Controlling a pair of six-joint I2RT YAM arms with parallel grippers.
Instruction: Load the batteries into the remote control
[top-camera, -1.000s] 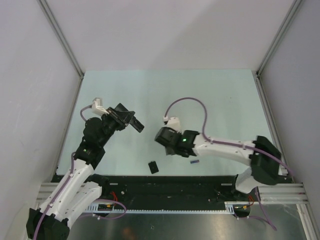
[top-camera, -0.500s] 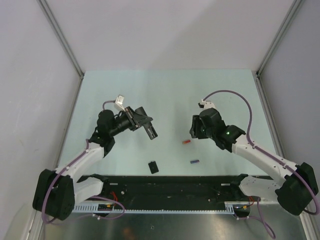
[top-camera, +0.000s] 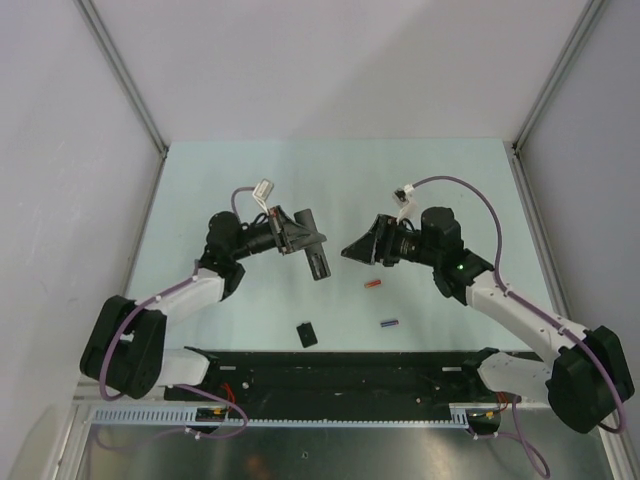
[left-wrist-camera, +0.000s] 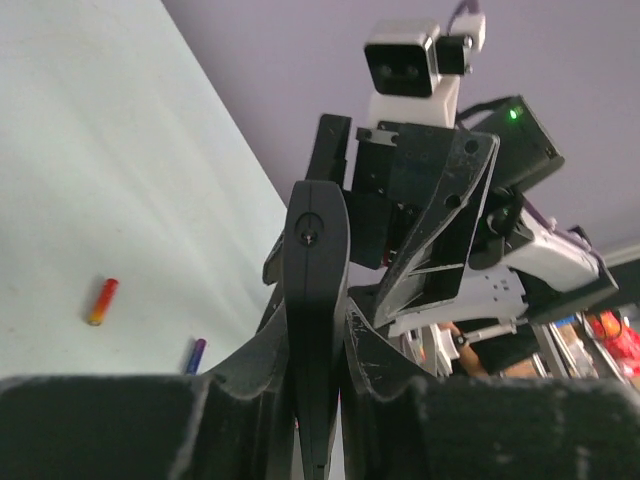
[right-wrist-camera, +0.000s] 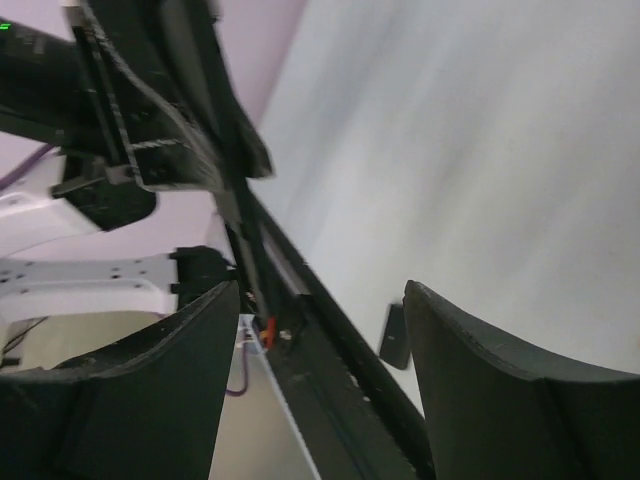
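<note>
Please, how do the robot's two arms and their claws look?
The left arm and right arm have white shells and black joints, each with a thin purple cable. The left claw and right claw are black, with two broad wedge-shaped fingers. A green light glows on the right arm.

Both arms reach forward and bend inward, grippers facing each other: left gripper (top-camera: 306, 244) clamped narrow (barely any gap), right gripper (top-camera: 353, 250) spread wide.

No legible text, labels, brand marks, numbers or signs appear on any surface in view.
</note>
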